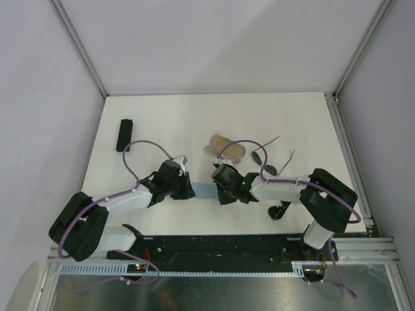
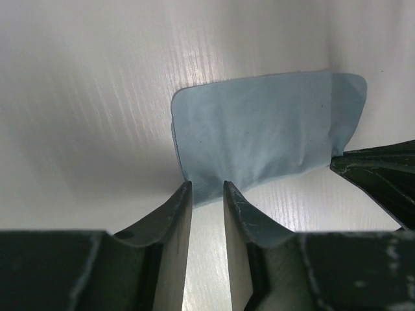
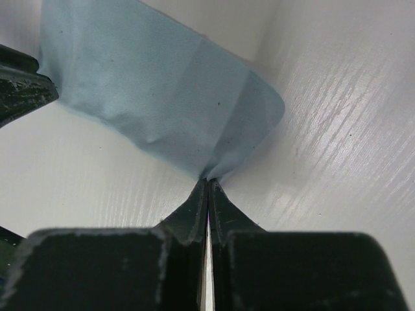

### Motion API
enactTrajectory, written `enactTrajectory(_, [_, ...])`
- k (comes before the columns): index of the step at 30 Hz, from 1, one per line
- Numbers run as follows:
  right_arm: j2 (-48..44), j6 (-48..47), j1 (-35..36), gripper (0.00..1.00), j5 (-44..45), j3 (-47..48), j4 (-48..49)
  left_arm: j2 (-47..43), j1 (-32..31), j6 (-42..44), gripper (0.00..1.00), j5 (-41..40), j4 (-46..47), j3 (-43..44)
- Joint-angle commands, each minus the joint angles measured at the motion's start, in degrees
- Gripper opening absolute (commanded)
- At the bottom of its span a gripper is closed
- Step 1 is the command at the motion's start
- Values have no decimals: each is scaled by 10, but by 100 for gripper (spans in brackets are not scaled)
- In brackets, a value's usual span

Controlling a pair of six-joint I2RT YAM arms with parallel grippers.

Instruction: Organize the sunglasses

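Grey walls close in a white desk, seen from above with both arms reaching toward its middle. Between them lies a blue cloth, low and centre in the top view.

The right tool is pressed together on one corner of the cloth. Its wrist view shows the fabric puckered and drawn to a point right at the closed tips. The left tool sits at the opposite edge of the cloth with its fingers a narrow gap apart. The cloth's edge lies right at the tips, bare desk shows through the gap nearer the camera, and no pinch is visible. The right tool's dark tip also shows at the right edge of the left wrist view, on the cloth's far corner.

The sunglasses lie right of centre in the top view, apart from the cloth. The wire pair rests on the desk just right of a beige case, its thin temples splayed toward the upper right. The chunky pair is a dark shape at lower right, tucked beside the right arm and largely hidden by it — how it lies cannot be told. A black case lies alone at the upper left, well apart from everything else.
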Motion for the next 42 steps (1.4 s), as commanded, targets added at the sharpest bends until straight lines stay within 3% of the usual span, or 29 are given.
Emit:
enactTrajectory(1, [3, -7, -2, 0, 2, -1, -14, 11, -12, 4, 30, 13, -22, 1])
enactTrajectory(4, [1, -7, -3, 0, -1, -1, -14, 2, -14, 0, 28, 9, -22, -6])
enactTrajectory(10, [2, -7, -5, 0, -1, 0, -14, -21, -14, -11, 39, -27, -42, -14])
enactTrajectory(17, [2, -8, -6, 0, -3, -1, -15, -49, -13, -16, 39, -64, -78, -9])
enactTrajectory(22, [2, -8, -6, 0, -4, -1, -14, -28, -17, -19, 33, -58, -85, -9])
enactTrajectory(35, [0, -10, -7, 0, -6, 0, -13, 12, -32, -20, 31, -55, -85, 5])
enactTrajectory(42, [-5, -10, -8, 0, -6, -1, -16, 52, -38, -31, 21, -75, -106, 8])
